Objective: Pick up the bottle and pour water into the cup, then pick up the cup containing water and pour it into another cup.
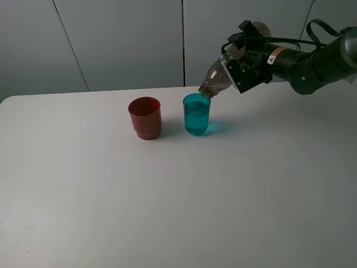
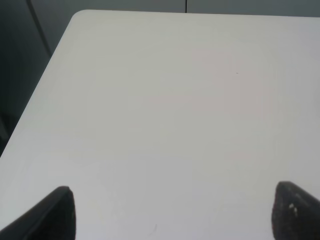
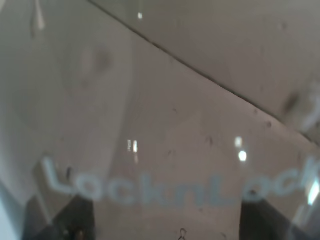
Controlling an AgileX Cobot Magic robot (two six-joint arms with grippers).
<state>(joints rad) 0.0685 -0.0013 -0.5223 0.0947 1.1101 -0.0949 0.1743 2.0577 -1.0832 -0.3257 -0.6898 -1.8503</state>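
The smoky grey-brown bottle (image 1: 218,80) is tipped steeply, its open neck right over the rim of the teal cup (image 1: 196,114), which stands upright on the white table (image 1: 178,195). My right gripper (image 1: 244,70) is shut on the bottle's body. The bottle's translucent wall (image 3: 160,130) with pale lettering fills the right wrist view. The dark red cup (image 1: 145,117) stands upright just left of the teal one, a small gap between them. My left gripper (image 2: 172,212) is open over bare table, its dark fingertips (image 2: 55,212) wide apart with nothing between them; it does not show in the high view.
Grey wall panels (image 1: 122,39) rise behind the table's far edge. The table's rounded corner (image 2: 80,15) and side edge show in the left wrist view, with dark floor beyond.
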